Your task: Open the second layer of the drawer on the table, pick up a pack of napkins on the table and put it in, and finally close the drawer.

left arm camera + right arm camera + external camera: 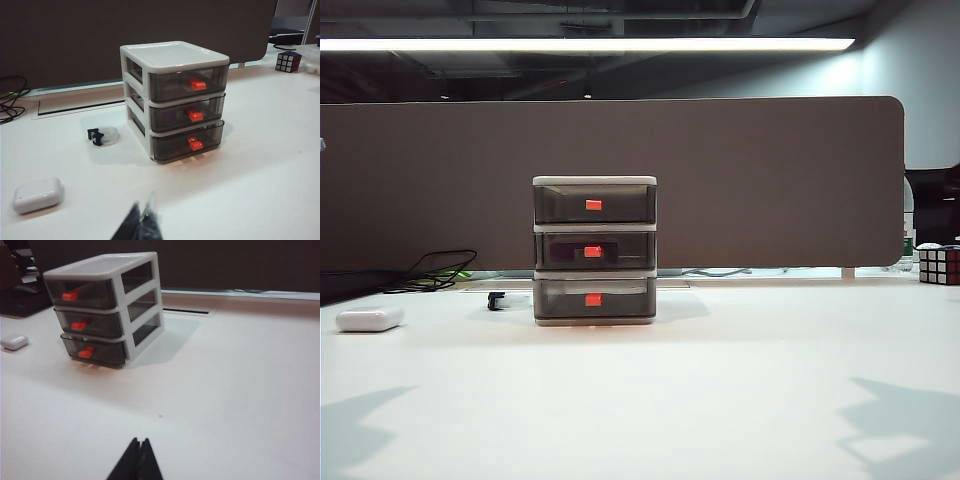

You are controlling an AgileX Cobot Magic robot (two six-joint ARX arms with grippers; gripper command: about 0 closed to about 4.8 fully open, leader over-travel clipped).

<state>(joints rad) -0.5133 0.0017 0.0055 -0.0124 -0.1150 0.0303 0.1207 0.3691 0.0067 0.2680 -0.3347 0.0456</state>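
— Looking for brands or writing first: anything legible on the drawer [594,251]?

— Nothing. No label or lettering can be made out on it in any view. The Rubik's cube [939,265] at the far right edge of the table [720,400] shows only coloured squares, and the small white rounded case [369,320] on the left is blank.

— How does the unit look?

— Three smoky-grey translucent tiers in a pale grey frame with a flat pale top, each tier carrying a small red-orange handle. It stands upright near the middle of the table, in front of a dark partition. All three tiers sit flush with the frame. The second layer [594,251] looks shut, and in the exterior view a dark shape shows through its front around the handle; what it is cannot be told.

— And the napkins?

— No pack can be picked out for certain in any view.

— What lies nearby?

— A roll of clear tape [104,135] in a dark holder lies just left of the unit, and black cables [435,270] trail at the far left.

— The pincers?

— The left gripper [142,222] hangs over bare table well in front of the unit, fingers pressed together, holding nothing. The right gripper [138,460] is likewise closed tip to tip and empty, over bare table, well apart from the unit.
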